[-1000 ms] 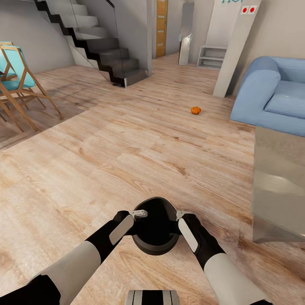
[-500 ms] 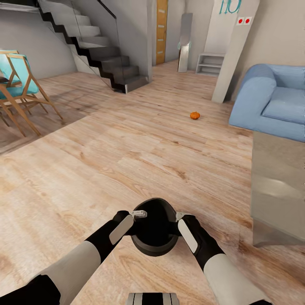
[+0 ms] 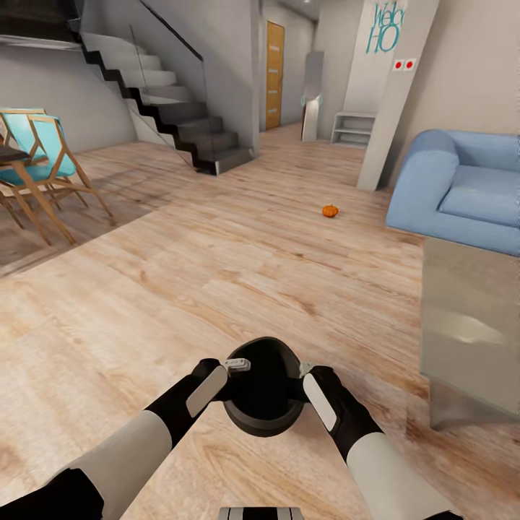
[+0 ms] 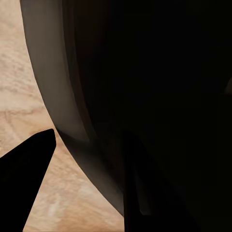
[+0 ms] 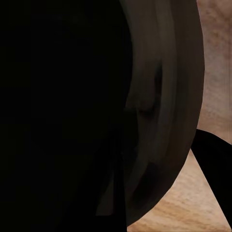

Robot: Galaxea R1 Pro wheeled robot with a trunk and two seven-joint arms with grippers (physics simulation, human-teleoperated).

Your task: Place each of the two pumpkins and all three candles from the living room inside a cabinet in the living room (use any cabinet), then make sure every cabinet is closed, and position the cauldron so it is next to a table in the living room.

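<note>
Gripping the cauldron (image 3: 263,393) from both sides: left gripper (image 3: 232,368) clamped on the rim at the robot's left, right gripper (image 3: 303,372) clamped on the opposite rim, pot held low in front of the trunk above the wood floor (image 3: 217,289). Cauldron is black, round, wide mouth facing up and slightly toward the camera. Left wrist view: cauldron wall (image 4: 63,96) close up, dark rim curving past, one dark finger (image 4: 24,179) outside the wall and floor planks beyond. Right wrist view: same wall (image 5: 159,106) from the other side, a dark finger (image 5: 215,164) outside it, floor at the edge. The cauldron does not touch the floor. One pumpkin (image 3: 330,211) lies on the floor well ahead, orange, near the foot of a slanted grey pillar (image 3: 386,108) and near the blue sofa (image 3: 462,191). Grey glossy coffee table (image 3: 469,325) stands to the right of the cauldron, apart from it, sofa behind. Far left: wooden chairs with teal seats (image 3: 36,166). Dark staircase (image 3: 180,123) at the back left, orange door (image 3: 274,65) beyond it, white open shelf unit (image 3: 352,128) by the far wall.
</note>
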